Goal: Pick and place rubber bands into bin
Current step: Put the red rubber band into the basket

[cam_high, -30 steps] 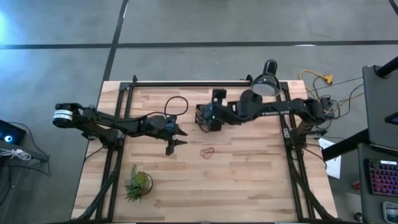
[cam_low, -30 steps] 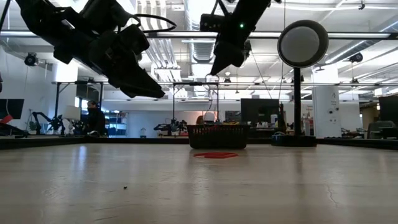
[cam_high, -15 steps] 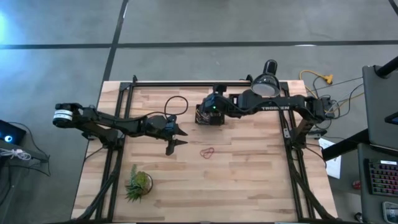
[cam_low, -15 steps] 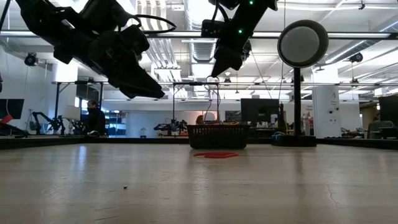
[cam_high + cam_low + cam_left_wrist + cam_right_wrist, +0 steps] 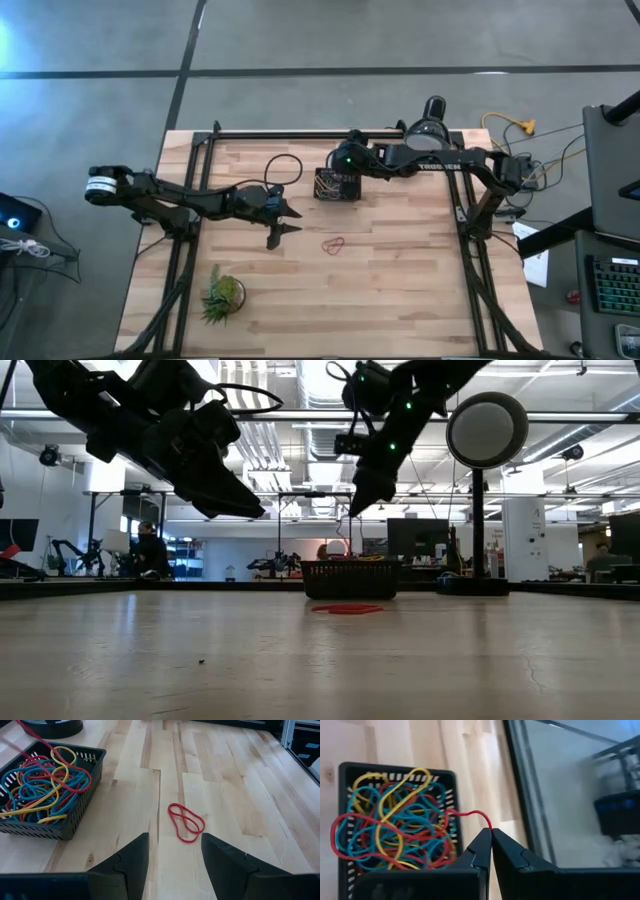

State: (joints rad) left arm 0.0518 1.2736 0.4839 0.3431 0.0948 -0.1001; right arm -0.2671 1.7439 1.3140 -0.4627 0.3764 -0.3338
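The black slotted bin (image 5: 335, 186) sits at the table's far middle, filled with blue, yellow and red rubber bands (image 5: 390, 825). My right gripper (image 5: 491, 836) hovers above the bin's edge (image 5: 357, 510), shut on a red rubber band (image 5: 470, 813). Another red rubber band (image 5: 186, 822) lies flat on the wood nearer the front (image 5: 333, 243). My left gripper (image 5: 175, 855) is open and holds nothing. It hangs above the table, left of that loose band (image 5: 284, 222). My right gripper pinches one end of the red band's loop (image 5: 488, 823) between its two fingertips. The fingers slant down from the table's far right side. From there the band runs down into the bin, where its other end (image 5: 340, 837) lies on the pile.
A black desk lamp (image 5: 428, 131) stands at the far right, close behind the right arm. A small spiky green plant (image 5: 222, 297) sits near the front left. A black cable loops in the air left of the bin. Bare wood lies around the loose red band.
My right gripper has swung toward the table's far edge and sunk a little above the bin, rolling slightly and staying shut on the red band. The band's lower part has stayed on the pile in the bin.
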